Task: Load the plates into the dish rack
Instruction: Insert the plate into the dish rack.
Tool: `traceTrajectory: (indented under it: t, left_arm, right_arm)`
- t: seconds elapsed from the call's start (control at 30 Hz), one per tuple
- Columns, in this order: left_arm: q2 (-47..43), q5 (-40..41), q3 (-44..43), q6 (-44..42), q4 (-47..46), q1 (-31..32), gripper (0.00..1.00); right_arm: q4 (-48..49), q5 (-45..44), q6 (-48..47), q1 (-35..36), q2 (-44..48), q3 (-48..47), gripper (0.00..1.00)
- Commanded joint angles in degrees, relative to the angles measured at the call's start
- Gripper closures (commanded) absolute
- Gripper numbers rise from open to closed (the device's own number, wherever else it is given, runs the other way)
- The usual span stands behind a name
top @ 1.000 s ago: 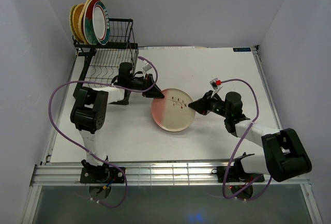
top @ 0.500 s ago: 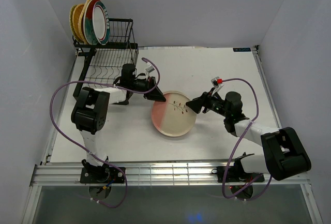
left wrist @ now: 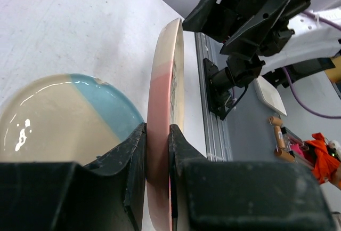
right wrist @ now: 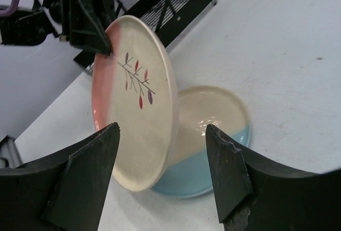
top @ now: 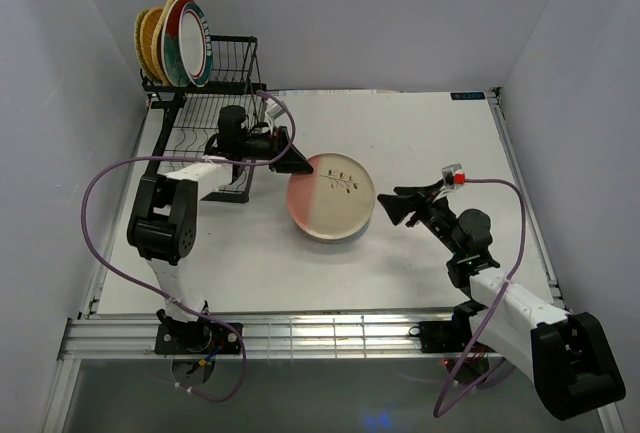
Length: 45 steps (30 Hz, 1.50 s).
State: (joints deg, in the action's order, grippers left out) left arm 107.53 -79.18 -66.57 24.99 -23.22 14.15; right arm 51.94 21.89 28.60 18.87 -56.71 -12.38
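Surface point(top: 420, 133) unchanged. Dish rack point(top: 215, 123) at far left, several plates point(top: 175, 43) standing in its rear tier. Pink-and-white plate point(top: 330, 196) is now held up at a tilt over a flat teal-and-cream plate point(right wrist: 213, 156), closer to the rack than a second ago. Left hand point(top: 292, 160) clenched on its rim. Right hand point(top: 395, 203) has let go and backed off, fingers spread, empty. Left arm alone carries it; slotting likely next. Far-edge label point(top: 468, 96) too small to read.
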Motion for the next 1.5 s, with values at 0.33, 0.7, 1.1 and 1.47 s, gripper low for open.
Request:
traceTrajectory:
  t: [0.33, 0.7, 1.1, 1.47]
  left_arm:
    - [-10.5, 17.8, -15.2, -8.5, 19.8, -0.9, 1.00]
    - [-12.0, 31.2, -26.2, -12.1, 29.6, -1.8, 1.00]
    - [-10.8, 49.4, -45.6, -13.7, 37.7, -4.8, 1.00]
    - [-15.6, 70.1, -50.9, -23.5, 33.9, -5.7, 1.00]
  right_arm:
    - [-8.3, -37.4, 9.3, -0.1, 16.4, 7.8, 0.32]
    - [-11.1, -38.0, 11.0, -0.1, 12.2, 6.1, 0.35]
    - [-11.2, -36.7, 10.9, 0.0, 10.5, 5.3, 0.36]
    - [-11.4, -35.8, 10.9, -0.1, 9.1, 4.6, 0.37]
